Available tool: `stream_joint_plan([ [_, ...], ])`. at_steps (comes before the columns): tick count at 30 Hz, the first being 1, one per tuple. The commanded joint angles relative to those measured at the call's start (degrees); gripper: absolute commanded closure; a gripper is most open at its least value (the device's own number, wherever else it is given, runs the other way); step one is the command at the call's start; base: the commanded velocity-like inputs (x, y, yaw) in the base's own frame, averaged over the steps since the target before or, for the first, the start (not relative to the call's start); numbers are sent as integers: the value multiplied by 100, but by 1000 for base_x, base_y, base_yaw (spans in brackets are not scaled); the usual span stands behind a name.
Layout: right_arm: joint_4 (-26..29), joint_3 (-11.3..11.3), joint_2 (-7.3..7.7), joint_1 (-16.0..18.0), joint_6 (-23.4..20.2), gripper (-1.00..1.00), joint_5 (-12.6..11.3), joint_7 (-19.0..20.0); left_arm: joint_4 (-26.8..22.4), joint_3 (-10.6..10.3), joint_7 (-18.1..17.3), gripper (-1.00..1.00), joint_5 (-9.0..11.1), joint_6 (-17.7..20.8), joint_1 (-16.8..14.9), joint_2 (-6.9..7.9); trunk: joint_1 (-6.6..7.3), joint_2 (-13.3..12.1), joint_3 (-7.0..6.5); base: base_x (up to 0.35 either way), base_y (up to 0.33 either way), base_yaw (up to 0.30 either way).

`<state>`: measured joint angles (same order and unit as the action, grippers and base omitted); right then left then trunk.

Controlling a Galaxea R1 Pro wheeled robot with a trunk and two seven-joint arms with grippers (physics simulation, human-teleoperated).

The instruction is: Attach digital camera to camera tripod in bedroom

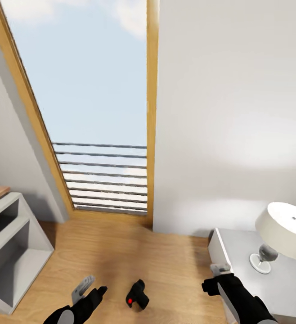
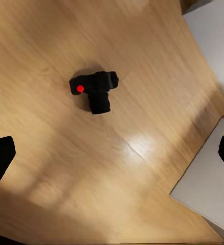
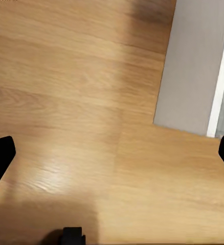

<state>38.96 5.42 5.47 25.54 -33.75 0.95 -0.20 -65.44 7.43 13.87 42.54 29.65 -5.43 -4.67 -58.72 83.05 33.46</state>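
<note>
The digital camera [image 1: 136, 295] lies on the bedroom's wood floor between my two arms, small and black with a red button. In the left wrist view the digital camera [image 2: 94, 91] sits ahead of the open fingers, apart from them. My left gripper [image 1: 93, 288] hangs open just to the camera's left, above the floor. My right gripper [image 1: 213, 278] is open too, near the corner of the nightstand, holding nothing. A small black shape [image 3: 72, 236] at the edge of the right wrist view may be the camera. The camera tripod is out of view.
A tall wood-framed window [image 1: 98, 112] with a railing fills the left part of the far wall. A white cube shelf [image 1: 13, 243] stands at the left. At the right, a grey nightstand [image 1: 229, 245] carries a lamp [image 1: 280, 231]. Wood floor [image 1: 121, 252] stretches between them.
</note>
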Motion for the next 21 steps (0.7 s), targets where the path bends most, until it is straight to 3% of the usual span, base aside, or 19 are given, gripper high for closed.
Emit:
stream_joint_plan([
  [1, 17, 29, 6, 4, -32, -100, 11, -1, -12, 13, 47, -100, 62, 21, -2, -7, -1, 3, 7, 108, -113, -176],
  [7, 105, 68, -5, 4, -32, -100, 8, 6, -5, 18, 54, -100, 58, 0, -2, -6, -1, 3, 10, 185, -184, -82],
  [13, 132, 373, -20, 4, 107, -100, 8, -12, -4, 21, 54, -100, 74, -3, 18, -1, -1, 3, 10, 248, -233, -9],
  [15, 131, 468, -100, -1, 147, -100, 13, -14, -8, 33, 55, -100, 82, -8, 27, 5, -1, 3, 10, 255, -229, 94],
  [21, 89, 598, -153, 1, 166, -100, 17, -4, -1, 64, 55, -100, 87, -10, 37, 8, -1, 3, 10, 230, -179, 199],
])
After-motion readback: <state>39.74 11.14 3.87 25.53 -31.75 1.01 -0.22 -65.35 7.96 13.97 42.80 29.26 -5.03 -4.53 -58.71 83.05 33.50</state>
